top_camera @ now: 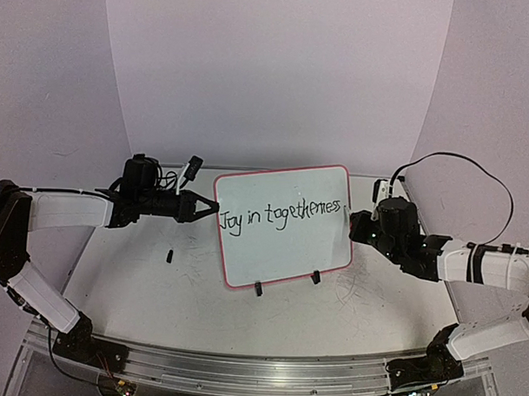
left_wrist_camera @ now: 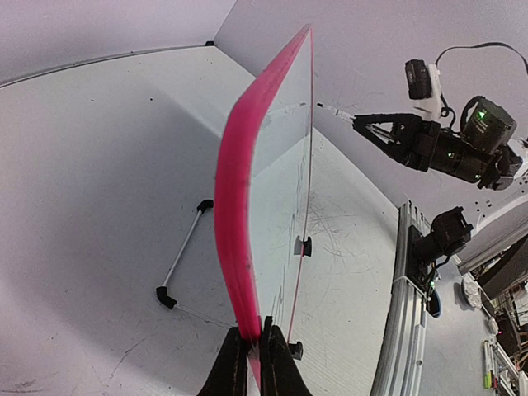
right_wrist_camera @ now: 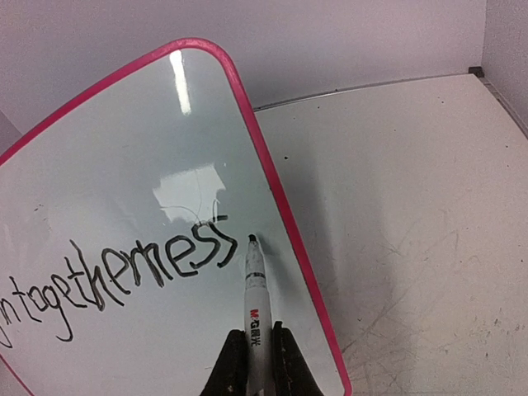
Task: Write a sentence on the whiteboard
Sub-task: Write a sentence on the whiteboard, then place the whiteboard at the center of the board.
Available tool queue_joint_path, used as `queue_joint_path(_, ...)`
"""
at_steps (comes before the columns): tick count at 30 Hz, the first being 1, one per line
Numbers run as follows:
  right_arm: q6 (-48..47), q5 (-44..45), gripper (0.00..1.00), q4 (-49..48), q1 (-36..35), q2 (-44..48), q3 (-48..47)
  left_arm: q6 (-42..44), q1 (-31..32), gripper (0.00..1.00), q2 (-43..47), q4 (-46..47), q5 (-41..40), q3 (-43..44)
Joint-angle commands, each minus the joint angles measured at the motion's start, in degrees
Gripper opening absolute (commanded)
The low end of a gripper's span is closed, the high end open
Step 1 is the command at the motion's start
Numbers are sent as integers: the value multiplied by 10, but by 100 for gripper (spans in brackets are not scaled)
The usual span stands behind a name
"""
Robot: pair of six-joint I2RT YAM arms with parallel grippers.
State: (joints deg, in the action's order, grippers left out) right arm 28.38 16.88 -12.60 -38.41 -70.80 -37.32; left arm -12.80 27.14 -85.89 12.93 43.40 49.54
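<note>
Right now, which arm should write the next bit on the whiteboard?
Right. The right claw grips the marker, its tip by the last letter on the whiteboard. The left claw is busy pinching the whiteboard's pink edge.

the whiteboard (top_camera: 280, 251) reads "joy in togetherness" in black handwriting; the marker (right_wrist_camera: 255, 285) label's small print is illegible.

Writing (right_wrist_camera: 124, 272) on whiteboard (right_wrist_camera: 115, 157): start cut off by view's edge.
Rear of marker (right_wrist_camera: 255, 285): hidden inside right tool (right_wrist_camera: 253, 346).
Black item (top_camera: 169, 255) on surface (top_camera: 157, 294): too small to be identified.
</note>
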Motion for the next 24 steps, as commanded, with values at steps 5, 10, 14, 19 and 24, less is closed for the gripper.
queue_joint_path(5, -9, -1, 0, -26, 4, -27, -9, 27, 12, 0, 7, 0, 7, 21)
queue_joint_path(10, -14, 7, 0, -32, 6, -38, -11, 27, 12, 0, 7, 0, 7, 20)
queue_joint_path(14, -14, 6, 0, -17, 5, -14, -13, 26, 12, 0, 6, 0, 6, 20)
queue_joint_path(19, -14, -3, 0, 49, 1, 130, -3, 20, 12, 3, 20, -1, -20, 16)
queue_joint_path(24, -58, 7, 0, 93, 1, 184, -19, 13, 11, 19, 37, -13, -58, 15)
